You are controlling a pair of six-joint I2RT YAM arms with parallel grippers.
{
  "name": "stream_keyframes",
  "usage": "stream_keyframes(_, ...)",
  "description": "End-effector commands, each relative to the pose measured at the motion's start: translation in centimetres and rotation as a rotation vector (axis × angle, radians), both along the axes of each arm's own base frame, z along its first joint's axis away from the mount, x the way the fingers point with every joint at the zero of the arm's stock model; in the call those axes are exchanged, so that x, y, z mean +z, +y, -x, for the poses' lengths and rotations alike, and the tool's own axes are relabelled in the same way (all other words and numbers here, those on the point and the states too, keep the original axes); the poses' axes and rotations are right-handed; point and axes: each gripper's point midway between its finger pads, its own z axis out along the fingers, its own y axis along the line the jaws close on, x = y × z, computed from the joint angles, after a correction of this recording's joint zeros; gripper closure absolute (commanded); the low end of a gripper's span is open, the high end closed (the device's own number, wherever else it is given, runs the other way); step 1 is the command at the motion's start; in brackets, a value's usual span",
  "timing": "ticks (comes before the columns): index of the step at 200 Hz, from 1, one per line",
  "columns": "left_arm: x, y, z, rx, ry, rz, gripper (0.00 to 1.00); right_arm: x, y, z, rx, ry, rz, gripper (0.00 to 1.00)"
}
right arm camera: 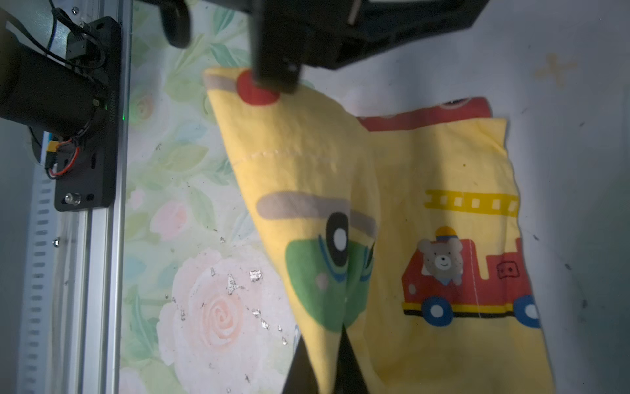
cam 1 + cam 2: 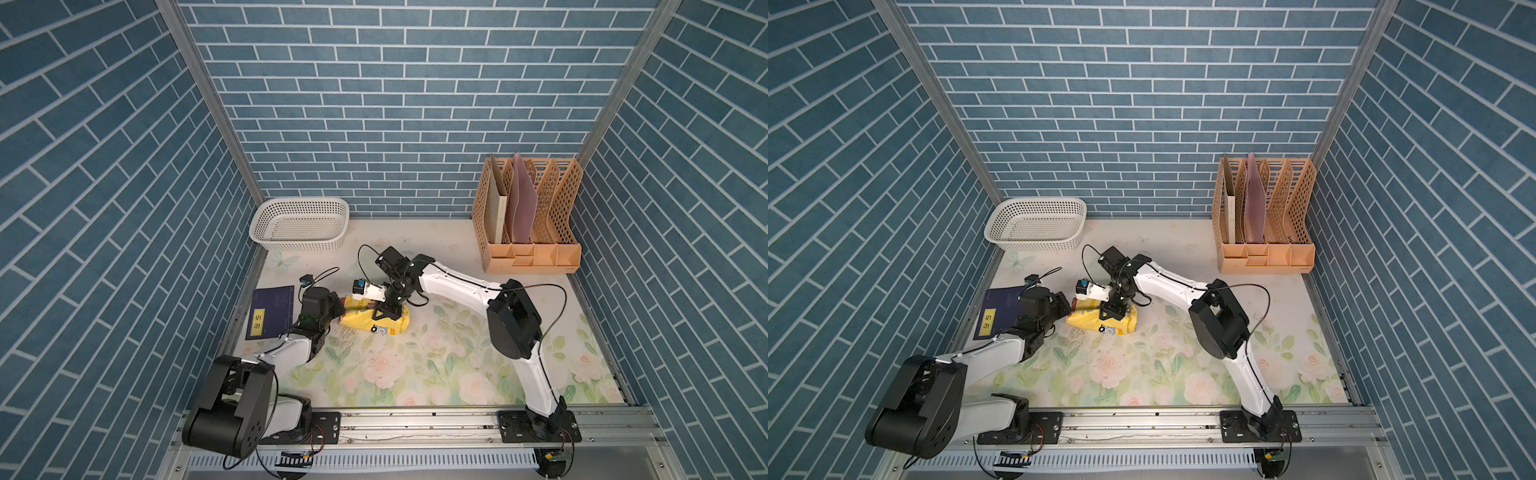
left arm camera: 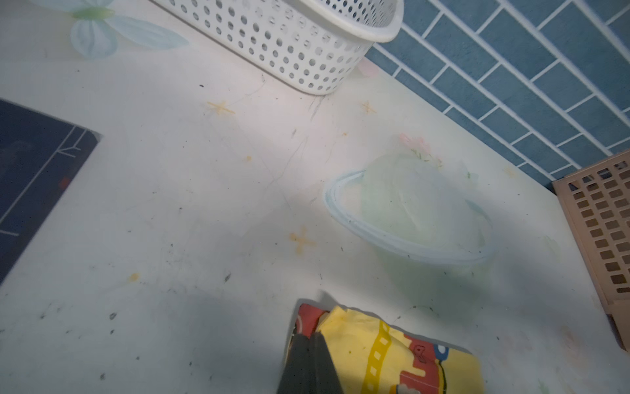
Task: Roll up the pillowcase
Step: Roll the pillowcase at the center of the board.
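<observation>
While both hands are clamped on the cloth, your first risk sits at the near side of the bundle. The right hand (image 1: pixel 326 344) is pinched shut on a raised fold of the pillowcase (image 2: pixel 376 323), which lies as a loose, partly rolled wad on the desk (image 2: pixel 436 374) between the two arms. That fold may be only the outer layers (I cannot tell how many it has caught), so a lift or turn could peel the top wrap away and leave the core behind. Just past it, the left hand (image 3: pixel 308 354) is also closed tight, gripping the wad's end corner by the red print. If you move the two hands apart or at uneven pace, I judge the thin fabric will pull taut and the roll will open. It could also slide out of one pinch and flop flat. Beside the left arm's wrist lies a dark blue book (image 2: pixel 272 311), close enough that a wide swing could shove it. Farther back, the white basket (image 2: pixel 299 224) and the file rack (image 2: pixel 528 216) stand against the wall, well apart from the cloth. They matter only if you drag the bundle that way.
</observation>
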Motion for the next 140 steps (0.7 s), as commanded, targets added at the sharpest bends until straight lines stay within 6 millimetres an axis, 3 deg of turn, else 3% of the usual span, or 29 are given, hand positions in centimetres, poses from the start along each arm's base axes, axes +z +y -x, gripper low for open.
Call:
stream_keyframes(1,1.2,-0.2,0.5,-0.022,-0.042,-0.016,1.00,-3.6,-2.9,1.4,-0.040,0.270,0.203,1.00)
stream_keyframes(35,2.5,0.5,2.1,0.001,-0.083,-0.018,1.00,-5.2,-1.4,-0.3,-0.071,0.254,0.191,1.00)
stream_keyframes(46,3.1,-0.6,2.6,-0.051,-0.113,-0.001,1.00,-5.4,-1.1,-0.6,-0.078,0.254,0.184,1.00)
stream_keyframes(59,3.5,-2.9,3.0,-0.133,-0.130,0.004,1.00,-5.8,-0.9,-1.2,-0.093,0.251,0.174,0.83)
stream_keyframes(77,2.3,-6.2,3.5,-0.211,-0.107,-0.020,1.00,-5.8,-0.9,-2.2,-0.116,0.240,0.157,0.78)
stream_keyframes(92,0.6,-6.8,3.2,-0.200,-0.067,-0.024,1.00,-5.0,-0.6,-2.6,-0.119,0.222,0.125,0.68)
stream_keyframes(113,0.1,-7.9,1.9,-0.207,-0.061,-0.022,1.00,-3.5,0.0,-2.8,-0.119,0.193,0.070,0.58)
stream_keyframes(125,-0.3,-7.4,1.2,-0.167,-0.040,-0.054,1.00,-2.4,0.1,-3.4,-0.130,0.142,0.036,0.30)
stream_keyframes(130,-0.4,-7.1,0.9,-0.148,-0.034,-0.071,1.00,-1.9,0.1,-3.7,-0.142,0.111,0.020,0.05)
stream_keyframes(140,-0.9,-6.4,0.5,-0.114,-0.021,-0.095,1.00,-0.4,-0.1,-4.1,-0.158,0.037,-0.027,0.00)
